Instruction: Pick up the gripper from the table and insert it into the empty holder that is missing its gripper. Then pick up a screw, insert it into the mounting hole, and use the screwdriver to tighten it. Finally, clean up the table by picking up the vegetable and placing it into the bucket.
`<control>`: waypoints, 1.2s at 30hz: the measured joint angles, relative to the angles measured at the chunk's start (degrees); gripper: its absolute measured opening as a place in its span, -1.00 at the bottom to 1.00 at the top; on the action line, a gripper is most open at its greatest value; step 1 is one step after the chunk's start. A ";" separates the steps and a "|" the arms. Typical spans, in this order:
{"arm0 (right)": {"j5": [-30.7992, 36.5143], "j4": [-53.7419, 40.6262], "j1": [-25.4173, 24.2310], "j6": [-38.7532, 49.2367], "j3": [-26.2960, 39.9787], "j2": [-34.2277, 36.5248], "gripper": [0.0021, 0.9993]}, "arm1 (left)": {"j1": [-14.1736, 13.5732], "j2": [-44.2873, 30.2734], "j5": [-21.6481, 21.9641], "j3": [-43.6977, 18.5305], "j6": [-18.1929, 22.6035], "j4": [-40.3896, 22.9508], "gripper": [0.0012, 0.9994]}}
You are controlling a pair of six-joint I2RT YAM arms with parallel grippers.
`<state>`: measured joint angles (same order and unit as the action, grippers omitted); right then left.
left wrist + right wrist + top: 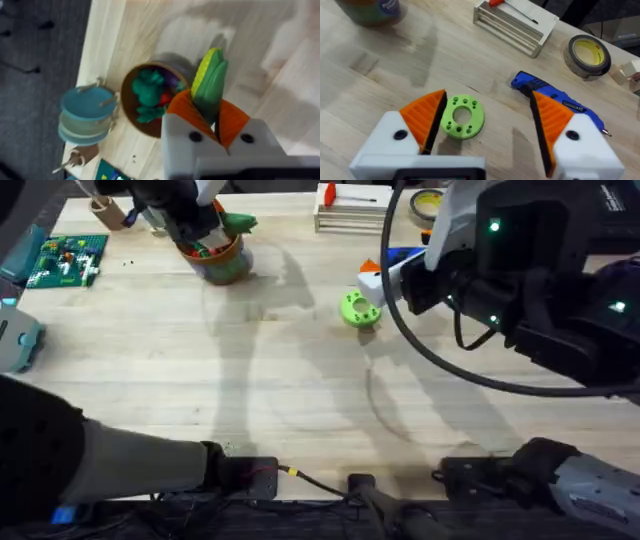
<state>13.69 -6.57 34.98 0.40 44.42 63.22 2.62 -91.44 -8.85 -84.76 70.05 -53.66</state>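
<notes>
My left gripper (212, 120) is shut on the vegetable (210, 82), a green and yellow pod held between its orange pads just above and beside the bucket (126, 97). From overhead the vegetable (238, 223) hangs over the bucket's (226, 270) far rim. The right gripper (490, 125) is open low over the table, and both of its white finger blocks carry orange ribbed pads (427, 117). The blue screwdriver (545, 92) lies just beyond one finger. A loose gripper piece and a screw are out of view.
A lime-green disc (462, 116) lies between the right fingers. Behind it stand a white rack (512, 25) holding a red-handled tool and a tape roll (587, 54). Stacked blue discs (85, 115) sit beside the bucket, and a green parts board (65, 260) is at the far left.
</notes>
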 joint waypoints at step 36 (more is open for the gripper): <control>0.00 0.00 0.00 0.00 0.00 0.00 0.98 | 6.09 -11.23 2.43 -0.47 -7.94 8.58 0.98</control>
<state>13.69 -6.57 34.98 0.40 44.42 63.22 8.71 -102.67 -6.42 -85.23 62.11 -45.08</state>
